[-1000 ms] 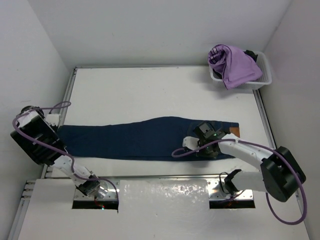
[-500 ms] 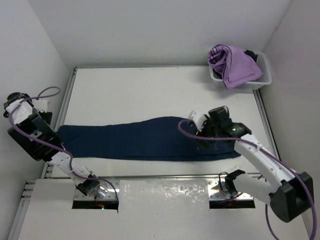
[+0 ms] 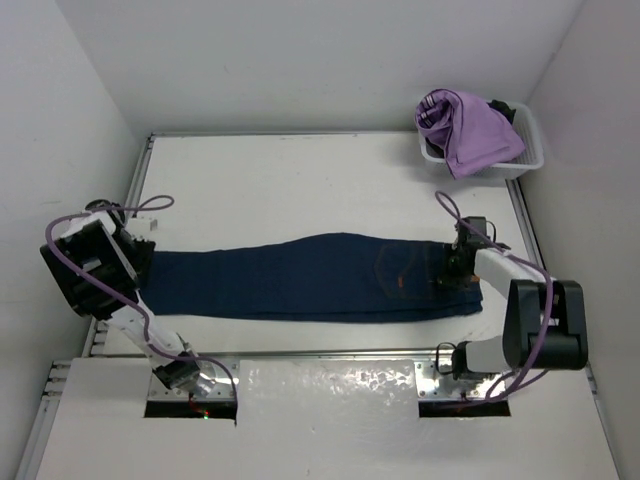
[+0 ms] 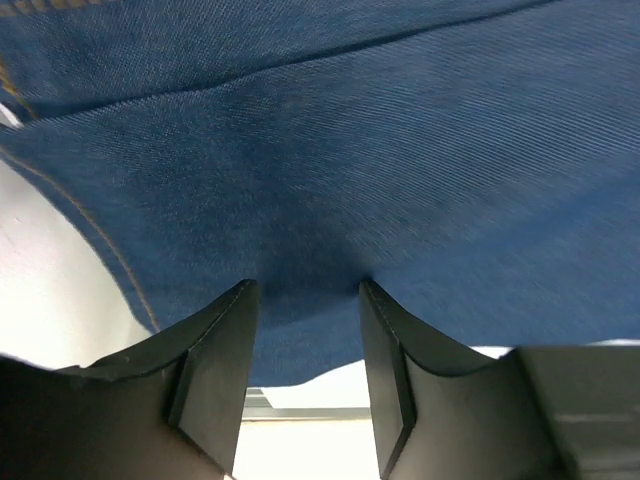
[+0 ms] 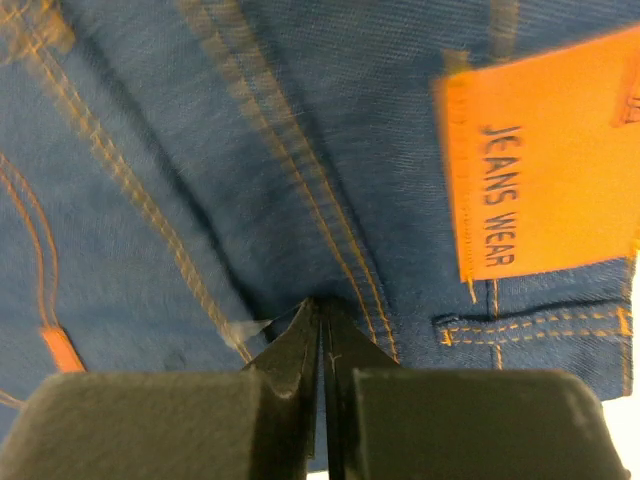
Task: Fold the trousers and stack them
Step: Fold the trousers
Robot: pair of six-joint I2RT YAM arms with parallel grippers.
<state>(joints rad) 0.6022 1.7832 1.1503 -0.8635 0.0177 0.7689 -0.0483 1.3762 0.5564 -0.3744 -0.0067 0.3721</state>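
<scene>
The right arm has swung outward and the left inward to opposite ends of the trousers (image 3: 300, 278), which lie flat and full-length across the counter (image 3: 300, 190), waist to the right. Ready, I judge, to carry one end over the other, the right gripper (image 5: 320, 305) is pinched tight on a denim pucker beside the tan patch (image 5: 535, 165), while the left gripper (image 4: 305, 290) stands partly open astride the hem, holding nothing. I count one pair of trousers, two grippers, and one lilac garment (image 3: 465, 125) in one basket (image 3: 533, 150).

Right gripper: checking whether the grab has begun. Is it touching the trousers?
Touching. The right wrist view shows the right gripper shut, its tips pinching a pucker of the trousers.
</scene>
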